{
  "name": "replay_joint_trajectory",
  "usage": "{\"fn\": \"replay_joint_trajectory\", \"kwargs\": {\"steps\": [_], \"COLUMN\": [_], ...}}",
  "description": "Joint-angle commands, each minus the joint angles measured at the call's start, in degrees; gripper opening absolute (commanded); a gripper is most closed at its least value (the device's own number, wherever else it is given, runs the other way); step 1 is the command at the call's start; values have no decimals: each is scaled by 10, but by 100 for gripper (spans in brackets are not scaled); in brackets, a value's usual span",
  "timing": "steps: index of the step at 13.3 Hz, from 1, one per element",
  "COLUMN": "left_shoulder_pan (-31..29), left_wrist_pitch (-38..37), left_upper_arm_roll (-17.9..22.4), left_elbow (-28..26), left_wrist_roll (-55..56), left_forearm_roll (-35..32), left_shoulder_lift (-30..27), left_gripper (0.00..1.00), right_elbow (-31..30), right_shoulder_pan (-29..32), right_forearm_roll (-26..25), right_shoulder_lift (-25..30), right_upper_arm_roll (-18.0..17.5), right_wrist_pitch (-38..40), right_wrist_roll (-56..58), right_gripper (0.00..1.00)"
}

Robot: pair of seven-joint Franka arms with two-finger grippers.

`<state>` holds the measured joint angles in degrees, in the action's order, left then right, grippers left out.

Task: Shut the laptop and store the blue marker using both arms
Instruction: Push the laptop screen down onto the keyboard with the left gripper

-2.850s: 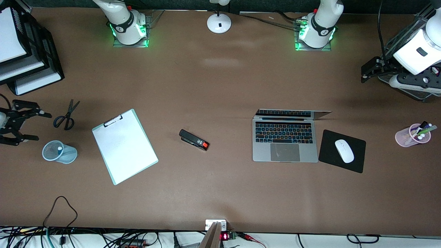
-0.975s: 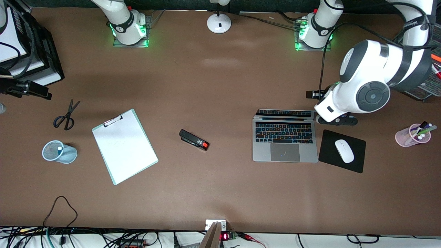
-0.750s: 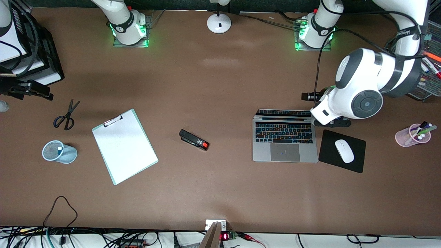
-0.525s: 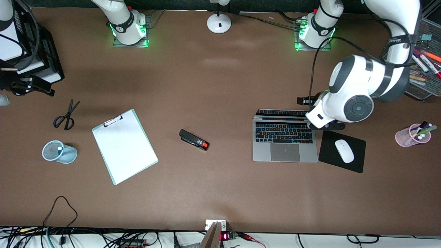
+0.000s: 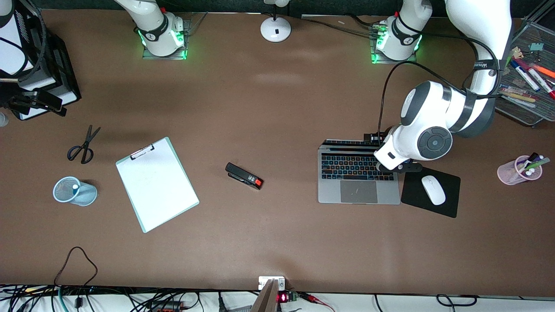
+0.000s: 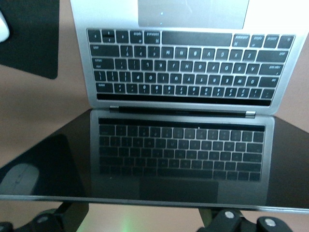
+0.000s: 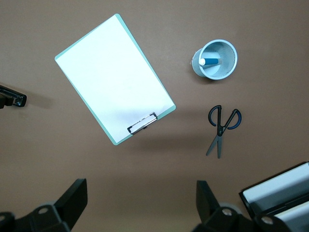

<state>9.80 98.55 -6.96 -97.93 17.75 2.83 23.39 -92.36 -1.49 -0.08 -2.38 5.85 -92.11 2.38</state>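
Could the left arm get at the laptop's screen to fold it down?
Probably yes: the left gripper hangs right at the top edge of the laptop lid, open, with nothing between them in the left wrist view.

scissors [image 5: 82,147], clipboard [image 5: 156,184], stapler [image 5: 244,175] and mouse [image 5: 433,190] lie on the table [image 5: 269,242].

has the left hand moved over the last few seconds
Yes. The left hand has come in from the table's left-arm end to the laptop's open lid edge, closing on it steadily.

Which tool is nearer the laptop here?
Left. The left tool is at the laptop's raised lid; the right tool hangs over the right arm's end of the table.
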Motion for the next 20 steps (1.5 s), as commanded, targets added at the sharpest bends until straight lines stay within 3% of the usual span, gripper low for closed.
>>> {"fn": "replay_joint_trajectory", "kwargs": {"steps": [1,5,10,13,20], "left_shoulder_pan": [3,3,3,0,2], "left_wrist_pitch": [19,21,50,52,92], "left_upper_arm_roll": [1,1,1,1,1], "left_elbow": [19,71,75,118,156], "left_wrist_roll": [3,1,0,2,0], "left_forearm_roll": [14,14,16,30,37], "left_shoulder_lift": [3,39,70,94,155], "left_gripper": [100,100,100,100,100], "right_elbow": [7,9,9,9,9], "right_shoulder_pan": [0,0,-1,0,1], "right_forearm_roll": [1,-1,-1,-1,-1], "right_shoulder_lift": [5,6,6,6,7], "right_upper_arm_roll": [-5,-5,-5,-5,-2], "right_wrist_pitch": [10,12,19,20,20], "right_wrist_roll": [1,1,1,2,1], "right_gripper": [100,100,100,100,100]}}
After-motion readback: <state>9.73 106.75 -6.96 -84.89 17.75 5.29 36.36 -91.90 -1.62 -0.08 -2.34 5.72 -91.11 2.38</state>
